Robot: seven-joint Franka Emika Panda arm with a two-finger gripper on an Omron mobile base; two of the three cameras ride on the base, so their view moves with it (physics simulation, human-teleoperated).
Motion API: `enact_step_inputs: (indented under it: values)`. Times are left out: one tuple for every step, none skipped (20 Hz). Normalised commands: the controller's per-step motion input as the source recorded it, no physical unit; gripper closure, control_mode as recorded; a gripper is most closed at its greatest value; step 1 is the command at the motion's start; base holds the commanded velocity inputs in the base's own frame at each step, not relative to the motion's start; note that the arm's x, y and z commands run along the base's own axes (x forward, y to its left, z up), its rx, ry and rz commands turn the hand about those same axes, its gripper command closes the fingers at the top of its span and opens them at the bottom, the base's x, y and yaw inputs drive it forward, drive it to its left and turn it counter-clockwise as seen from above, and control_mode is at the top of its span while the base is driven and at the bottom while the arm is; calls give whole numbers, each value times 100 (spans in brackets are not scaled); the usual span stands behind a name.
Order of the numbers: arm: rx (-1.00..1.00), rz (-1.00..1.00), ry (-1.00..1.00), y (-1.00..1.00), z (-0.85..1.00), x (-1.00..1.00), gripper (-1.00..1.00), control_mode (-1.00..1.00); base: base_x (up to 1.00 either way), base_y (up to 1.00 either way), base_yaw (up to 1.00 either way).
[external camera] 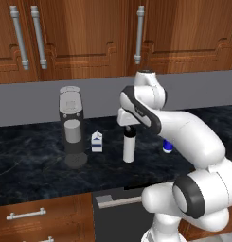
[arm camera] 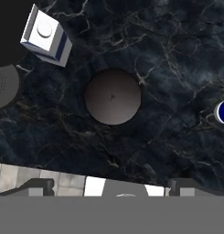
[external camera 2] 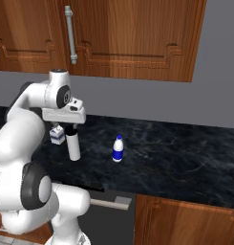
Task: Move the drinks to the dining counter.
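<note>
Tool (arm camera: 112,185) hovers open above tall white, black-capped cylinder (external camera: 129,147).

Our white arm, dark at the joints

We wore smooth, rounded white shells with black bands, and a boxy white wrist above the dark tool (external camera 2: 70,129).

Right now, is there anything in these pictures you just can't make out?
- Small bottle: left base view, the white arm covers most of it; hand view, the right edge cuts it off.
- Fingers: left base view, the hand's body hides them above the tall cylinder, so their spread is unclear there.
- Carton: right base view, the arm partly covers it; its print is too small.
- Coffee machine: hand view, the left edge cuts it off.
</note>
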Motion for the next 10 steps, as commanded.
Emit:
enact_step_inputs:
  values:
    - [0,0,1,0,-4,21,-100,-100,0,0,0]
    - [0,0,0,0,-6,20,-100,-100,0,0,0]
    - [0,0,0,0,-7,20,-100,-100,0,0,0]
    - [0,0,0,0,-7,19,-100,-100,0,0,0]
    - [0,0,0,0,-7,19,-100,-100,0,0,0]
    - [0,0,0,0,-9,20,-100,-100,0,0,0]
    - [0,0,0,0,-9,20,-100,-100,0,0,0]
    - [0,0,0,0,-11,21,-100,-100,0,0,0]
    - [0,0,0,0,-12,21,-100,-100,0,0,0]
    - [0,0,0,0,-14,21,-100,-100,0,0,0]
